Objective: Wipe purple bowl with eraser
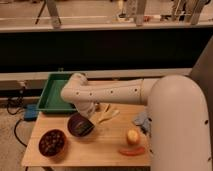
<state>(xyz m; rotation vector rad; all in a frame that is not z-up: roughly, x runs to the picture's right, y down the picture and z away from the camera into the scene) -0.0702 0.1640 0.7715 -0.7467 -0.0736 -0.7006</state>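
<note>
The purple bowl [79,125] sits on the wooden table [102,142], left of centre, and looks tipped with its inside facing forward. My white arm reaches in from the right. My gripper [88,112] points down just above the bowl's back right rim. The eraser is not visible; whatever the gripper holds is hidden behind it.
A reddish-brown bowl [52,142] with dark bumpy contents stands front left. A green tray [54,95] lies at the back left. Pale utensils [107,116] lie beside the gripper. A blue cloth [141,121], a yellow fruit [132,136] and an orange piece [131,150] lie to the right.
</note>
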